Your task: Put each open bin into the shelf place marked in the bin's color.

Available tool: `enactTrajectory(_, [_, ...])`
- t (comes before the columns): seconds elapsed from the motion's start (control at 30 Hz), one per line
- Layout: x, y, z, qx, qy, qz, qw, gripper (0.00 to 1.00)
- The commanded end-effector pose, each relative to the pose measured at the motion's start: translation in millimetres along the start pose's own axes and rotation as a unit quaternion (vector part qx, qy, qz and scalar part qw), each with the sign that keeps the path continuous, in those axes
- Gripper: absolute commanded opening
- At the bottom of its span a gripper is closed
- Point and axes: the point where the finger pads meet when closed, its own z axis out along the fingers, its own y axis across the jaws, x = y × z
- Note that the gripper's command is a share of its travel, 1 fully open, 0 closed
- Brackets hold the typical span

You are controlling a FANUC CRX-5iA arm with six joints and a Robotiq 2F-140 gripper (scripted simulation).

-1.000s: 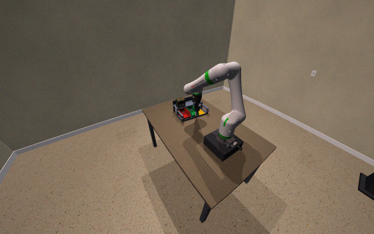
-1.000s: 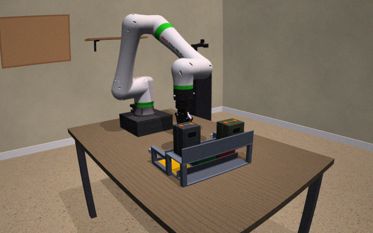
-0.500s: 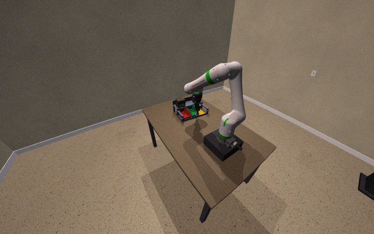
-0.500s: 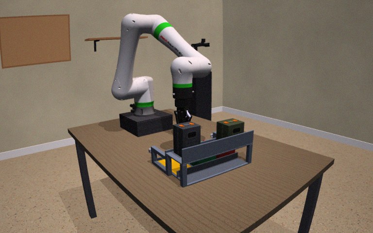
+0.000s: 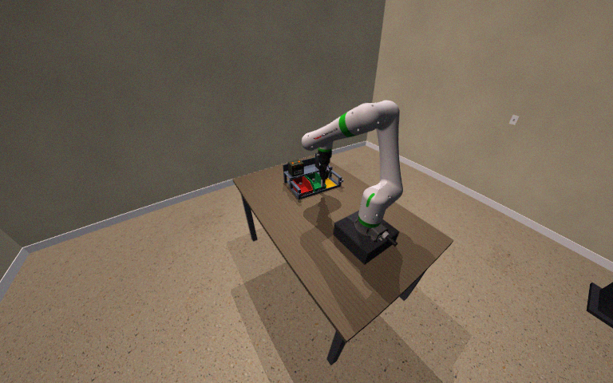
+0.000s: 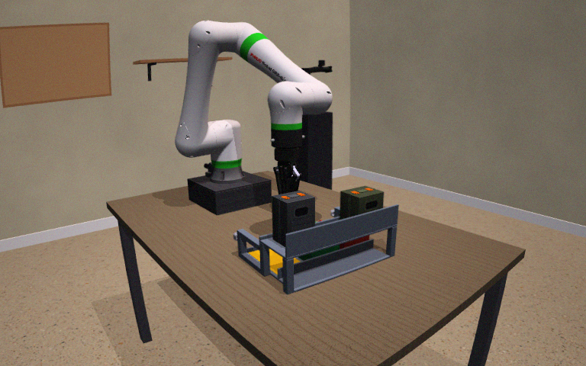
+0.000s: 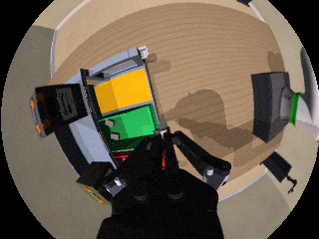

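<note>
The brown table [image 5: 280, 212] holds the gray shelf [image 6: 343, 232]. The green bin [image 5: 315, 180] and red bin [image 5: 302, 185] sit side by side in it. Over the green bin, the gripper [image 7: 162, 138] is closed, its fingers together on nothing.

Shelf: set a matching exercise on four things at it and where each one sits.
1. red bin
2. green bin
3. yellow place
4. black box

A. on top of the shelf, above the row
B. middle of the row, below the end effector
C. row end, no bin on it
D. row end opposite the yellow

Pairs: 1-D, 2-B, 3-C, 4-A.
</note>
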Motion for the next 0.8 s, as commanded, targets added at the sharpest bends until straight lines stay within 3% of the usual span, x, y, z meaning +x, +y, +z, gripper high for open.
enactTrajectory(0.0, [0.0, -0.1, -16.0, 0.0, 0.0, 0.0, 1.0, 0.0])
enactTrajectory(0.33, [0.0, -0.1, -35.1, 0.0, 0.0, 0.0, 1.0, 0.0])
enactTrajectory(0.77, [0.0, -0.1, -37.1, 0.0, 0.0, 0.0, 1.0, 0.0])
